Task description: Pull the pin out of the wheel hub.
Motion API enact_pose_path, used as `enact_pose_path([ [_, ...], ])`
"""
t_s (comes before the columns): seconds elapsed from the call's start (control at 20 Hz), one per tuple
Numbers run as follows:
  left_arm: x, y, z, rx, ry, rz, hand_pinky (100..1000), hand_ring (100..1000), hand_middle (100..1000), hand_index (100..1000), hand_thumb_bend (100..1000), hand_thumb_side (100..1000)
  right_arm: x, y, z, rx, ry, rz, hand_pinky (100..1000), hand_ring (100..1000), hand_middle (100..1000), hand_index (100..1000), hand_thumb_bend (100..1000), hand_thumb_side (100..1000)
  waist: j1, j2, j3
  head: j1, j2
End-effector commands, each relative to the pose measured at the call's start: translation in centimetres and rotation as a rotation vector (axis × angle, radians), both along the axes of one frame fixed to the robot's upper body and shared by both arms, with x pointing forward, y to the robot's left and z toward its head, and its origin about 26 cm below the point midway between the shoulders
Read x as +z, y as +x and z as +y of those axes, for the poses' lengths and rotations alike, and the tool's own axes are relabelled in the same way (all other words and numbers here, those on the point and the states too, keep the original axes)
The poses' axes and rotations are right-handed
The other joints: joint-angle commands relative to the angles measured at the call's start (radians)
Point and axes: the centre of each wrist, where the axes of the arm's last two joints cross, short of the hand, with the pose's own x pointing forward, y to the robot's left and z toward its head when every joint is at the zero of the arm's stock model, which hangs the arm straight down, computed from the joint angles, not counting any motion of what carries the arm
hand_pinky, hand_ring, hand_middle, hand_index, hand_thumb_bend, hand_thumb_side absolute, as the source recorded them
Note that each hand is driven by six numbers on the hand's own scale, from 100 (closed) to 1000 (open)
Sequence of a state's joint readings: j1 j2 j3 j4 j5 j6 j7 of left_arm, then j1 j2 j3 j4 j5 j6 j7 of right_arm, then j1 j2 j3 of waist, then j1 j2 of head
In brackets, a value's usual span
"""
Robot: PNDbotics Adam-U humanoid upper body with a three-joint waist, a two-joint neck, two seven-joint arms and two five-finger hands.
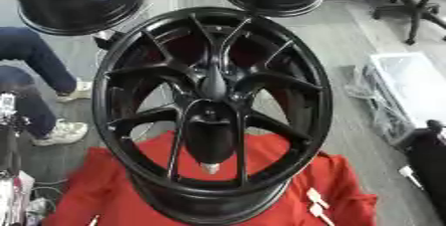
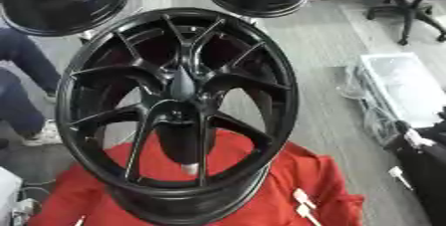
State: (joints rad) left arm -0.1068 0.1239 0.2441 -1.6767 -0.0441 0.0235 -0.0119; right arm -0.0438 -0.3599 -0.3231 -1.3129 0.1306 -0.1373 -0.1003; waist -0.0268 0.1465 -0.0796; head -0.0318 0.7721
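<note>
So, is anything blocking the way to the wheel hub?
A dark cone-shaped piece covers the centre of the wheel hub; the rest faces the camera openly. The robot hands show only partly, at the edges of the view, and I cannot make out the pin. A dark shape with a pale tip shows between the lower spokes.

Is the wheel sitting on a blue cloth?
No, the black wheel rests on a red cloth.

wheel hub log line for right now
wheel: on red cloth | hub: dark shaft, silvery tip, behind spokes | pin: not identifiable | hands: partly in view at the edges
</note>
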Motion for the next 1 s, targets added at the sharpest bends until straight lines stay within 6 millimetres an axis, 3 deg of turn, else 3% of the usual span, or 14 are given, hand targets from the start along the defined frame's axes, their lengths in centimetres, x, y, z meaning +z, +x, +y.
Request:
enact_pose_path([
  [0.05, 1.0, 0.2, 0.3, 0.003, 0.015, -0.029, 698, 950, 775, 688, 233, 862, 0.9, 0.4, 0.0, -0.004, -0.011, -0.035, 847, 842, 854, 921, 657, 433, -0.001, -0.008, -0.001, -0.001, -0.002],
  [0.15, 1.0, 0.2, 0.3, 0.002, 0.015, -0.027, 698, 951, 776, 689, 235, 865, 1.2, 0.6, 0.5, 0.006, -0.005, -0.056, 845, 839, 853, 923, 560, 451, -0.001, -0.008, -0.002, 0.0, -0.002],
  [0.4, 1.0, 0.2, 0.3, 0.0, 0.02, -0.024, 698, 951, 776, 691, 235, 867, 2.7, 1.4, 1.9, 0.116, -0.026, -0.043, 832, 804, 811, 909, 529, 505, 0.0, -0.009, 0.0, -0.002, -0.002],
  [0.45, 1.0, 0.2, 0.3, -0.002, 0.02, -0.023, 699, 951, 776, 691, 234, 868, 2.9, 1.7, 2.4, 0.179, -0.024, -0.03, 827, 781, 759, 898, 501, 498, 0.0, -0.009, 0.001, -0.005, -0.002],
  [0.55, 1.0, 0.2, 0.2, -0.004, 0.02, -0.021, 698, 950, 776, 691, 234, 868, 3.6, 1.9, 2.8, 0.316, -0.1, 0.06, 824, 765, 738, 894, 489, 493, -0.001, -0.01, 0.001, -0.006, -0.002],
  [0.6, 1.0, 0.2, 0.2, -0.005, 0.021, -0.021, 698, 950, 776, 692, 233, 869, 3.9, 2.0, 3.0, 0.363, -0.13, 0.096, 815, 702, 645, 869, 430, 472, -0.001, -0.009, 0.002, -0.008, -0.002],
  [0.75, 0.9, 0.2, 0.2, -0.007, 0.022, -0.019, 698, 950, 776, 692, 232, 869, 4.5, 2.4, 4.0, 0.534, -0.252, 0.25, 810, 648, 576, 857, 405, 459, 0.001, -0.01, -0.001, -0.012, -0.002],
  [1.0, 0.8, 0.1, 0.3, 0.0, 0.022, -0.014, 699, 950, 776, 689, 230, 869, 4.6, 2.2, 4.3, 0.592, -0.286, 0.33, 810, 631, 554, 836, 396, 458, 0.003, -0.014, -0.001, -0.013, -0.002],
])
